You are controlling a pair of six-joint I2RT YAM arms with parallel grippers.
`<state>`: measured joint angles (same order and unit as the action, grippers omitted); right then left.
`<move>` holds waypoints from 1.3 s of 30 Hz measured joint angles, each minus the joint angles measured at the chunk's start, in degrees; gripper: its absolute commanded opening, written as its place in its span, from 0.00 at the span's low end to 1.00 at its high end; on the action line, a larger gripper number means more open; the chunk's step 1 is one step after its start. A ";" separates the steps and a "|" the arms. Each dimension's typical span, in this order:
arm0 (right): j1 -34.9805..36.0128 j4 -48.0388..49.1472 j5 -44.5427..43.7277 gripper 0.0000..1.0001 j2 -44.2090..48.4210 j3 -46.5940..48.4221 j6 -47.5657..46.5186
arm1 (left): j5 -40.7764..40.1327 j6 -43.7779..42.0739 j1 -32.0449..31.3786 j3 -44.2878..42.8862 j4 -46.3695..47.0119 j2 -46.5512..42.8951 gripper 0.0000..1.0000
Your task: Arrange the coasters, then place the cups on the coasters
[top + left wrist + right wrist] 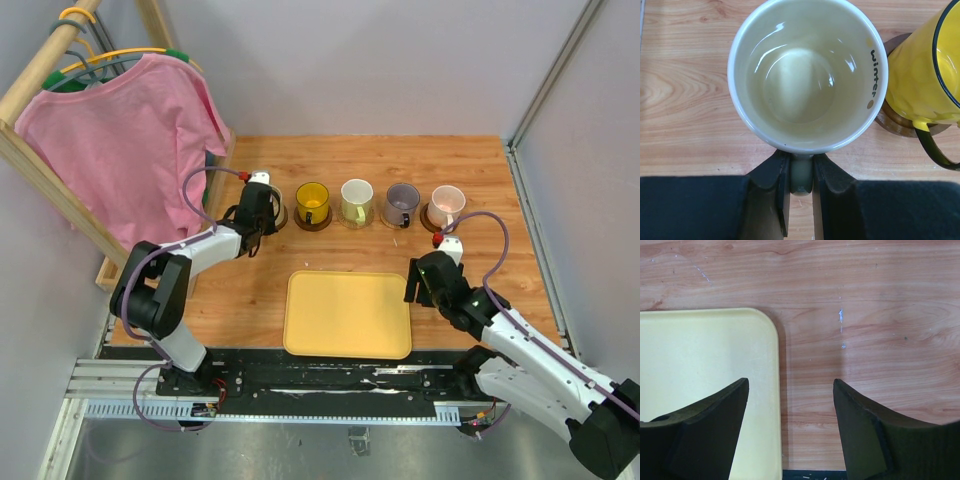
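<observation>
Left gripper point(801, 172) clamps the beige cup point(800, 80) by its handle (far left, beside the yellow cup point(920, 75)); right gripper point(790, 395) hovers, fingers apart, over the tray point(700, 350) edge.

We take this for a robotics lab cell dressed with household props, not a real home. Plain grey wall panels point(400, 60) box in a light wooden tabletop point(250, 300) on the left, back and right. Along the near edge runs a silver slotted aluminium rail point(110, 385), and two black-and-white robot arms point(160, 290) trailing purple cables point(215, 169) are mounted there. The domestic pieces look set out for a trial: a pink T-shirt point(130, 140) hanging on a pale wooden clothes rack point(40, 68), a yellow rectangular plastic tray point(347, 315), and a neat row of small handled mugs point(356, 200) on round coasters point(313, 224).
</observation>
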<state>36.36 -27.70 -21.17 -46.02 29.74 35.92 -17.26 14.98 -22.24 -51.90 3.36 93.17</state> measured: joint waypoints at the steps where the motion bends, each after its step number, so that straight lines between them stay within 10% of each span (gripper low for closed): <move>1: 0.00 -0.07 0.00 0.70 -0.02 0.00 0.00 | 0.00 0.00 0.00 -0.02 -0.02 0.11 0.01; 31: 0.00 0.46 0.20 0.70 -3.10 0.00 0.00 | -1.55 0.00 0.00 -0.17 0.00 0.92 0.02; 35: 0.00 0.59 0.22 0.70 -3.34 0.00 0.00 | -1.77 0.02 0.00 -0.20 0.00 0.96 0.14; 39: 0.00 0.87 0.39 0.70 -3.78 0.00 0.00 | -2.05 0.07 0.00 -0.24 0.00 0.98 0.47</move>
<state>36.36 -26.83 -20.78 -49.80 29.74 35.92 -19.31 15.05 -22.24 -52.14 3.36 94.15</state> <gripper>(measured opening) 0.702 0.244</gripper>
